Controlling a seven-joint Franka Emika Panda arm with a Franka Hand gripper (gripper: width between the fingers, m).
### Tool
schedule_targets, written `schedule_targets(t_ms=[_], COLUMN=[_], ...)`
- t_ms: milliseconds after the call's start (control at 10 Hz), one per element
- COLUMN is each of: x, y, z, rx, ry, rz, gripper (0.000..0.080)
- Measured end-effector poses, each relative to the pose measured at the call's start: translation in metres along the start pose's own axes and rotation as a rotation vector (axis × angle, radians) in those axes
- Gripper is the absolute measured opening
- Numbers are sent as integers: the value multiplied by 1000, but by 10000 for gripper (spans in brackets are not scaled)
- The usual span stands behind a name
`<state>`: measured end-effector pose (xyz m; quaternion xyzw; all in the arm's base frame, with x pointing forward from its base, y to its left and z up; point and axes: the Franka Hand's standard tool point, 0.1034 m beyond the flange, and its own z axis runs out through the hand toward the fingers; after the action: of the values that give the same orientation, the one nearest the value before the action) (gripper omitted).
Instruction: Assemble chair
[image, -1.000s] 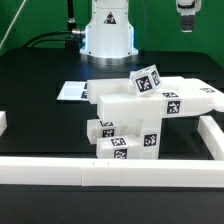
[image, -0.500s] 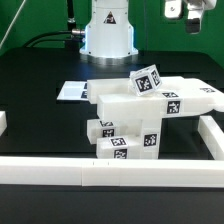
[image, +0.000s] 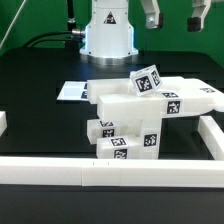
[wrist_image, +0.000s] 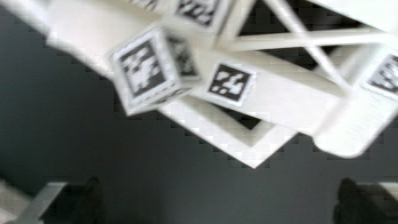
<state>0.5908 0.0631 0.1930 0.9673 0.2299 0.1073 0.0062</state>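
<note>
The chair parts (image: 150, 112) lie piled in the middle of the black table, all white and tagged. A long slab-like part (image: 190, 97) rests across small blocks (image: 122, 146), and a small tilted tagged block (image: 147, 80) sits on top. My gripper (image: 173, 16) hangs high above the pile's far right, open, with nothing between its fingers. In the wrist view the tilted block (wrist_image: 157, 65) and an X-braced frame (wrist_image: 306, 40) lie far below the gripper (wrist_image: 217, 205). Its dark fingertips (wrist_image: 71, 200) stand wide apart and touch nothing.
The marker board (image: 72, 90) lies flat at the exterior view's left of the pile. White border rails run along the front (image: 110, 172), the right (image: 210, 135) and the left edge (image: 3, 122). The robot base (image: 108, 30) stands behind.
The gripper has shifted toward the exterior view's left and turned, so both fingers now show spread wide. The parts have not moved.
</note>
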Motion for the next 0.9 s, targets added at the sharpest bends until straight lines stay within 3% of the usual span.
schedule_targets(t_ms=[400,700,900], x=[-2,-17,-15], y=[0,30,34], z=[2,17,33], rx=[9,91,104], ry=[-5,-48,-72], rz=[185,234,260], gripper=[649,649,649])
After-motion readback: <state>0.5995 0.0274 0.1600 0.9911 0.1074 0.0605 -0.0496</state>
